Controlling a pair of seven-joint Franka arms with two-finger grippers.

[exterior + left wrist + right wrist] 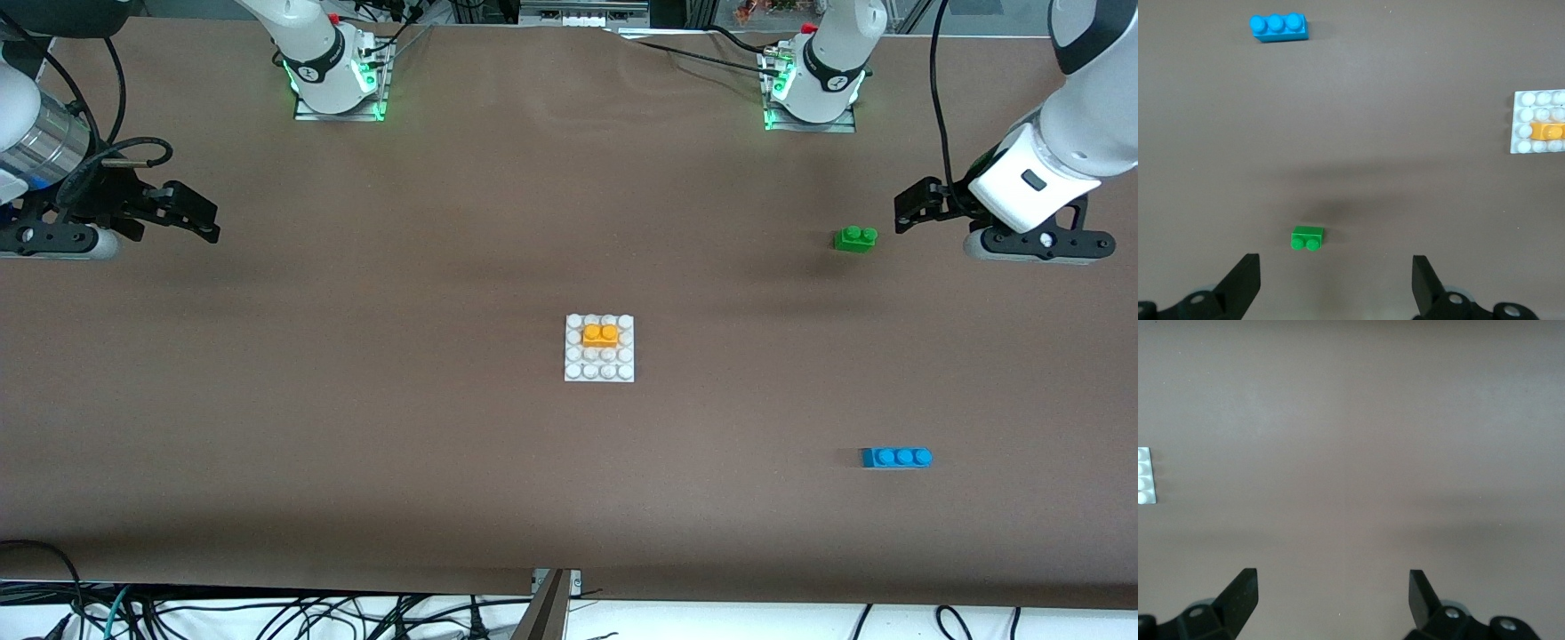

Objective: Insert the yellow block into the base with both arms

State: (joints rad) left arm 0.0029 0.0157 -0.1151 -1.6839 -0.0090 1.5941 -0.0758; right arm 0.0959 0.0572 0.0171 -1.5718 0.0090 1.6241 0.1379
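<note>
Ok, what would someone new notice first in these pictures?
Probably the yellow block seated on the white base at mid-table. Then the green brick and blue brick toward the left arm's end, blue nearer the front camera. The left end effector and right end effector hang open and empty at opposite table ends.

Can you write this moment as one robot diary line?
yellow block: seated on base | left gripper: open, empty, near green brick | right gripper: open, empty
</note>
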